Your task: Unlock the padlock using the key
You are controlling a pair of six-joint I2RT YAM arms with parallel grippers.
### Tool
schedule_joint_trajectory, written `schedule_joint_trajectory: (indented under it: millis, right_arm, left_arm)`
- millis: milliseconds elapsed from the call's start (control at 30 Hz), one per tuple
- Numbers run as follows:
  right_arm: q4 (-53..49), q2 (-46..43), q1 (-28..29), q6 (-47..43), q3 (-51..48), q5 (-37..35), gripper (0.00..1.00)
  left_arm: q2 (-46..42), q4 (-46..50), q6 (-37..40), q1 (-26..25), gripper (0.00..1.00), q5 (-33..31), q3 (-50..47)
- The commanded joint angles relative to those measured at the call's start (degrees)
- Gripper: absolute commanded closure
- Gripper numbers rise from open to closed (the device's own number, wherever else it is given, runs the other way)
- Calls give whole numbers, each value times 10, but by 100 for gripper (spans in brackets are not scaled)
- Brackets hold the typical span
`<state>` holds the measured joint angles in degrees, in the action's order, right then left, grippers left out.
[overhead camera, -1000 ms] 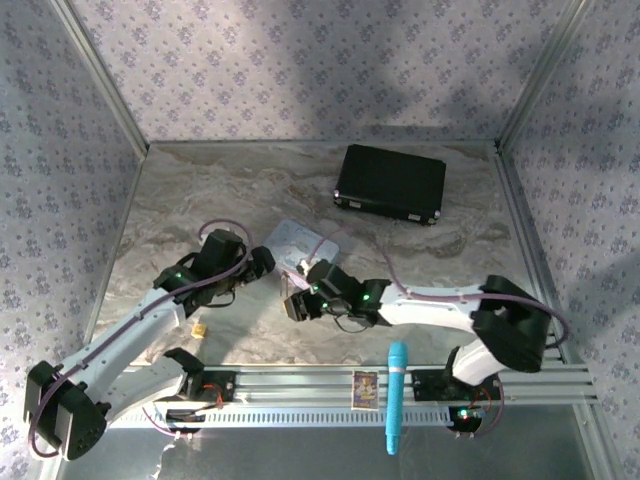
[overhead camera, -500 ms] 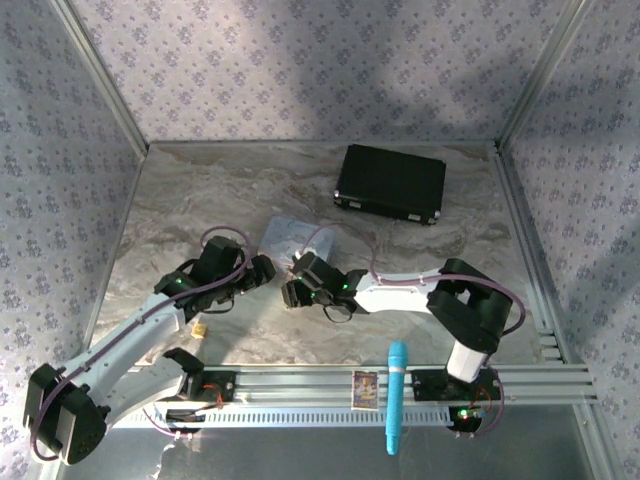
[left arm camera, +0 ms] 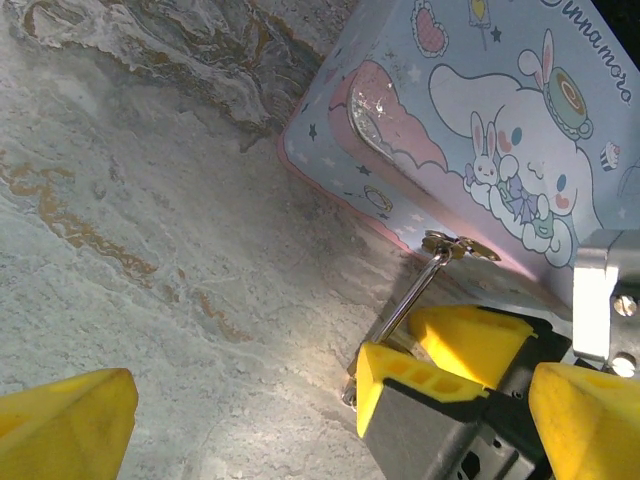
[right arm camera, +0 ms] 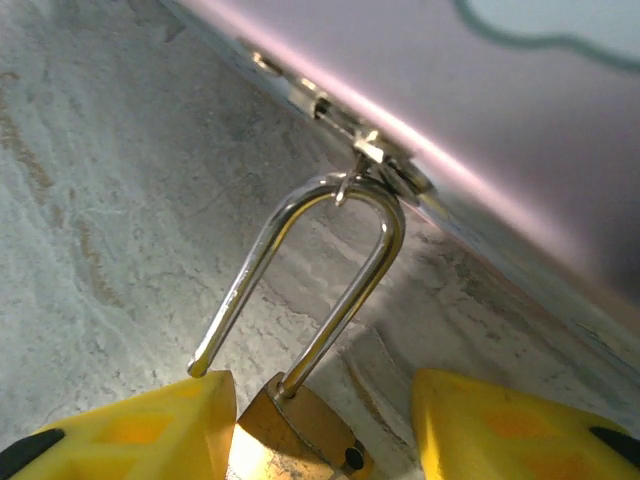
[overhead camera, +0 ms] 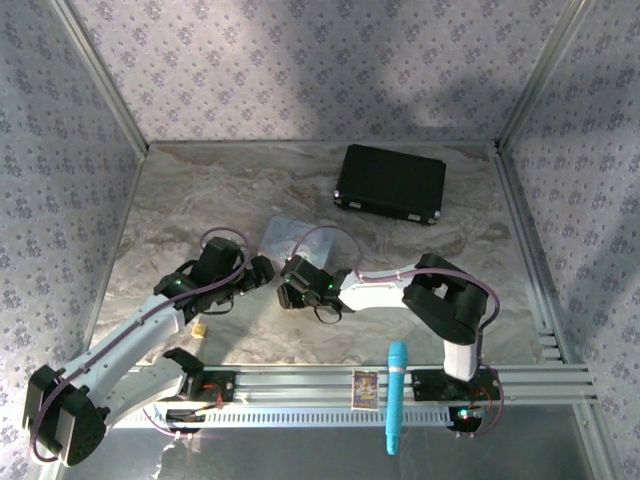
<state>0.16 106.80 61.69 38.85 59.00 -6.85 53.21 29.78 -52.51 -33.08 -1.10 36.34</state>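
Observation:
The padlock is a small brass body with a thin silver shackle hooked through the hasp of the pale blue tin. One shackle leg is free of the body. My right gripper straddles the brass body: its left finger touches it, and the right finger stands apart. My left gripper is wide open around that spot, holding nothing. A small silvery bit pokes out beside the right gripper's finger; I cannot tell whether it is the key.
A black case lies at the back right. A small yellow lump sits near the left arm. A blue cylinder and a card rest on the front rail. Metal frame posts edge the marble table.
The right gripper has slid left and forward toward the tin, its elbow folding in, and its jaws have narrowed around the padlock. The left arm has barely moved.

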Motion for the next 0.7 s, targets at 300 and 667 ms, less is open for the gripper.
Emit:
schedule_joint_trajectory:
  millis: [300, 667]
  right_arm:
    - [-94, 19, 21, 56, 8, -39, 65]
    - [53, -81, -8, 85, -139, 31, 84]
  left_arm:
    - [-12, 1, 11, 3, 0, -23, 4]
    - [52, 15, 114, -7, 0, -93, 75]
